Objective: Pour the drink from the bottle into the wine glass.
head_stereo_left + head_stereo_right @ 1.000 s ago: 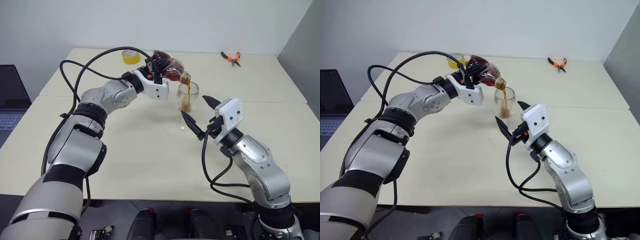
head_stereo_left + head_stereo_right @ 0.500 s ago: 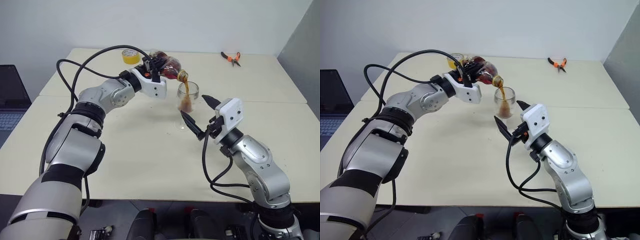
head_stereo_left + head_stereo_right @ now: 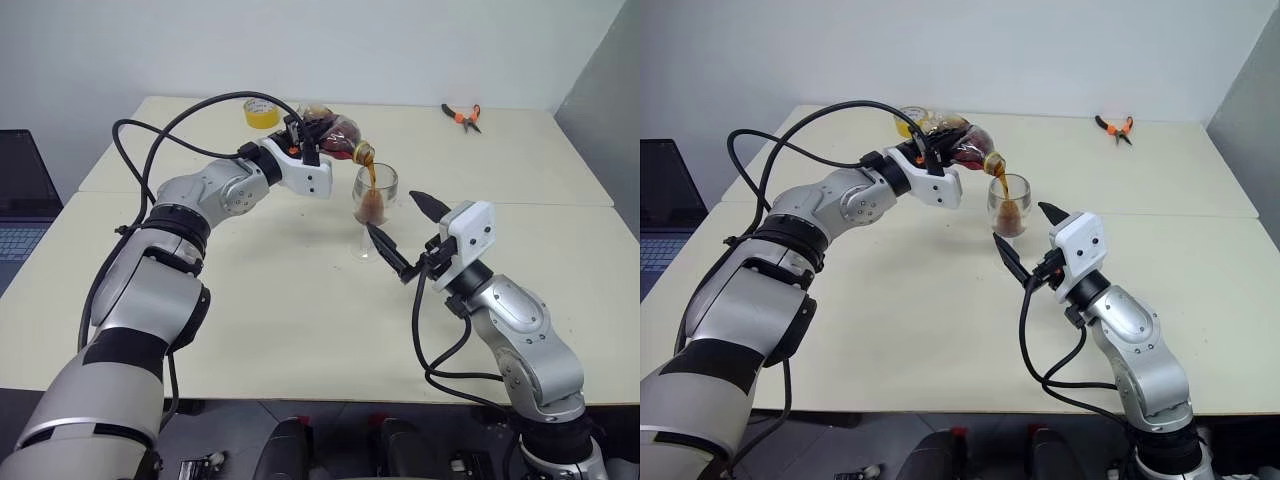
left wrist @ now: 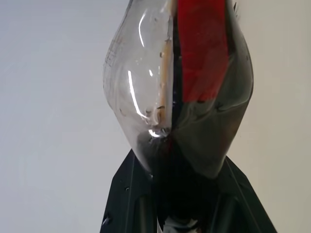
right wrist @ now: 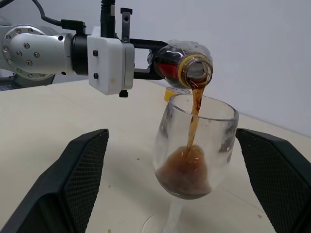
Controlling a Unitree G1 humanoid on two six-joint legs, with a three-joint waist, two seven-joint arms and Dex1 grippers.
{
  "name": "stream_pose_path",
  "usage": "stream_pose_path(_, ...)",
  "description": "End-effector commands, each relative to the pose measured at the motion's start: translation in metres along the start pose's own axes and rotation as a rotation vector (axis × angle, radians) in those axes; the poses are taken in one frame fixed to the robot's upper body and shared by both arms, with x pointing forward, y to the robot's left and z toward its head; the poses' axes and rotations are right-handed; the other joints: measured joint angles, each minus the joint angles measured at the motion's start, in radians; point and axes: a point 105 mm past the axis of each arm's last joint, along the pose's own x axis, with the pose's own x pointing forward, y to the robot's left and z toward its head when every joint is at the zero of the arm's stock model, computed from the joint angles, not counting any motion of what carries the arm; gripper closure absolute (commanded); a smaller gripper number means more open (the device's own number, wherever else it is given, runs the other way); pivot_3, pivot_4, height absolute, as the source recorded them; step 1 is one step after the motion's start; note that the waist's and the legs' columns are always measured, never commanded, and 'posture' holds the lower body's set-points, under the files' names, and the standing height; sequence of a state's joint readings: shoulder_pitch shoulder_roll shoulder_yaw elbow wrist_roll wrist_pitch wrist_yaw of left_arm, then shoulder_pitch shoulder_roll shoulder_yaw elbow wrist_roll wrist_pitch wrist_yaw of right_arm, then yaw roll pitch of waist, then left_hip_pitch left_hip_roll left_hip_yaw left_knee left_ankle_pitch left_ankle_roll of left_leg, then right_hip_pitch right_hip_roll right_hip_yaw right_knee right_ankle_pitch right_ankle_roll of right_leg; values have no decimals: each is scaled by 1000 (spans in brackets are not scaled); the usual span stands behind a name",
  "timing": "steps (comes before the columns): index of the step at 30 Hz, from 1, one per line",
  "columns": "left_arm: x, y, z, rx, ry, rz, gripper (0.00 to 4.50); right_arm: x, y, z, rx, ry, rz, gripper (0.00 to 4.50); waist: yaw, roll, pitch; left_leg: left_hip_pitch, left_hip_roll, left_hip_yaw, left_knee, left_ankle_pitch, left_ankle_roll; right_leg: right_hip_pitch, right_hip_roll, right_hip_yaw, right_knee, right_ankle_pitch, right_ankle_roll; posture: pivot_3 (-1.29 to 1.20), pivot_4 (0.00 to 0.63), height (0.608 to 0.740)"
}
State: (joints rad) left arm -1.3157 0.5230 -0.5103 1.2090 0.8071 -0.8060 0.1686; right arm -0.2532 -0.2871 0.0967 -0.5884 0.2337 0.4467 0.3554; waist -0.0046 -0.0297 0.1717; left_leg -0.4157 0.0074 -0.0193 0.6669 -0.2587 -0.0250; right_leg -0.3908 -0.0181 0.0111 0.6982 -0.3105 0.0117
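Note:
My left gripper [image 3: 312, 136] is shut on the bottle [image 3: 336, 136], a small clear one with a red label, held tipped over with its mouth above the wine glass [image 3: 374, 200]. A thin dark brown stream of the drink [image 5: 194, 114] falls from the bottle [image 5: 187, 60] into the wine glass [image 5: 194, 145] and pools in the bottom of the bowl. The glass stands upright on the table [image 3: 280, 300]. My right gripper [image 3: 405, 228] is open, one black finger [image 5: 80, 179] on each side of the glass and apart from it. Up close, the bottle [image 4: 180, 97] sits between my left fingers.
A yellow tape roll [image 3: 262, 112] lies at the table's far edge behind the bottle. Orange-handled pliers [image 3: 462, 116] lie at the far right. A laptop [image 3: 15, 200] stands off the table's left side. A seam runs across the table behind the glass.
The dark stream keeps running from the bottle into the glass. Both arms have stayed nearly where they were.

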Motion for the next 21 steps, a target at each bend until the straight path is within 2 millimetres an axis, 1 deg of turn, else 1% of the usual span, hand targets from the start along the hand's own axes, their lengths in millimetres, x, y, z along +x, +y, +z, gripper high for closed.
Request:
stream_pose_path(1,5,30,0,39,-9,84,3915,-3,1,19,-27,-77,2,0,0,0,0,0,0,0,0,0,0,0,0,0,0,0,0,0,150,740)
stream_pose_path(21,7,35,1,52,-12,91,3959,-2,2,18,-23,-74,6,0,0,0,0,0,0,0,0,0,0,0,0,0,0,0,0,0,150,740)
